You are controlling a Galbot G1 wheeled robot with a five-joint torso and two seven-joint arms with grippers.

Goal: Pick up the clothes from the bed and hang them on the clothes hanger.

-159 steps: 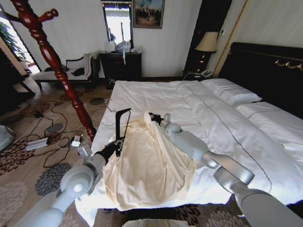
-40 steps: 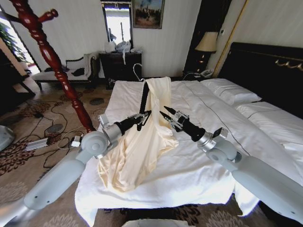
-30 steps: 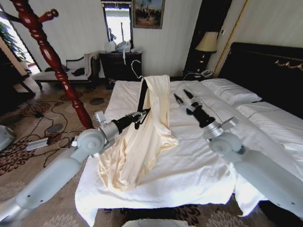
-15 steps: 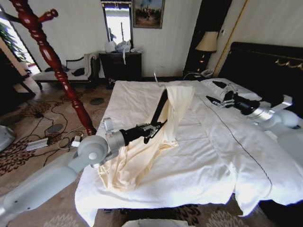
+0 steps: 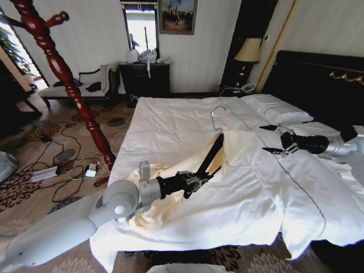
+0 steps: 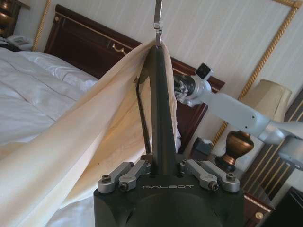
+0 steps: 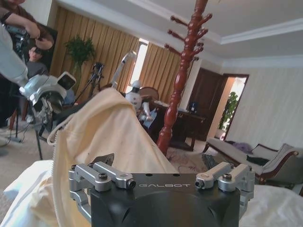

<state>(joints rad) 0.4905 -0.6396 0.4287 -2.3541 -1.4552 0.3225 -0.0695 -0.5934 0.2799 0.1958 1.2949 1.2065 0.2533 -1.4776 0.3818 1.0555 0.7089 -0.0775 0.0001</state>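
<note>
Hanger (image 5: 214, 156) is sitting clamped in my left hand (image 5: 195, 180), tilting up over the bed (image 5: 170, 119) with its wire hook topmost, and the cream clothes (image 5: 239, 145) are draping from it down onto the sheets. I'm holding my right hand (image 5: 275, 139) just beside the garment's raised edge, fingers spread wide and gripping nothing.

"GALBOT" stands on the left gripper (image 6: 162, 166) and right gripper (image 7: 161, 177) housings.
</note>
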